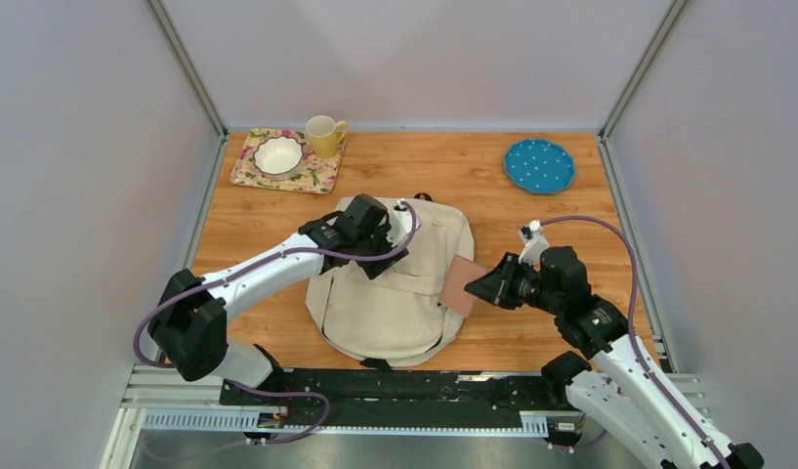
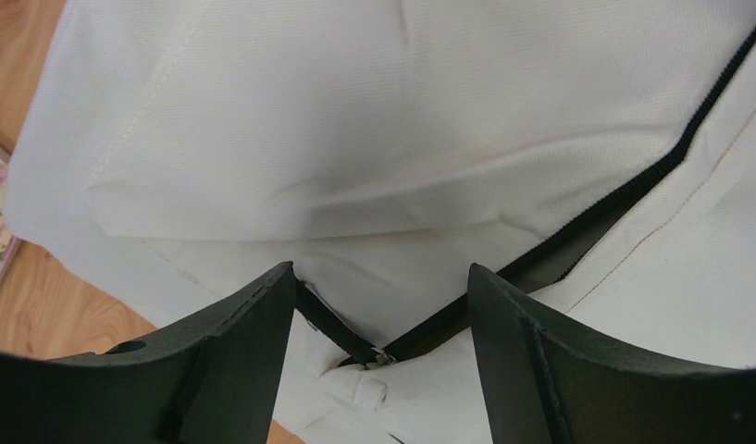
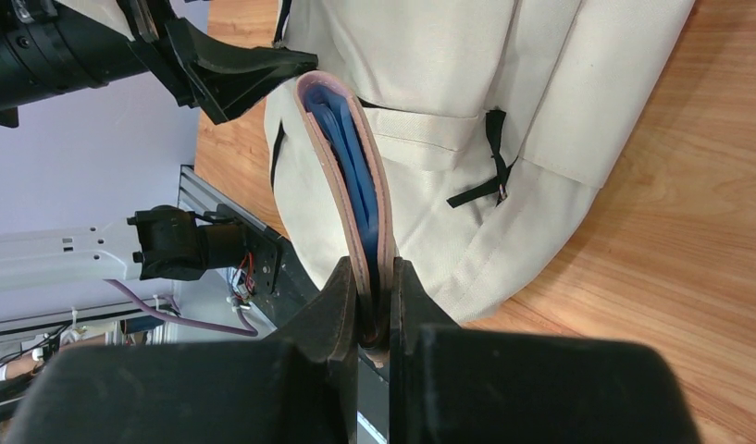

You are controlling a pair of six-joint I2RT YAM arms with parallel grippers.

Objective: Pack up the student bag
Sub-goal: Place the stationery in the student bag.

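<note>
The student bag point(image 1: 390, 308) is pictured lying flat at the middle of the wooden table point(image 1: 473, 166), its long axis running near to far. A thin pink-covered notebook point(image 3: 355, 176) is clamped on edge in the right gripper point(image 3: 376, 277), just above the bag's right side. The left gripper point(image 2: 381, 287) is held spread wide and empty over the bag's far end, astride the black zipper point(image 2: 633, 185). The zipper mouth is judged to lie left and far of the notebook, nearer the left arm.
</note>
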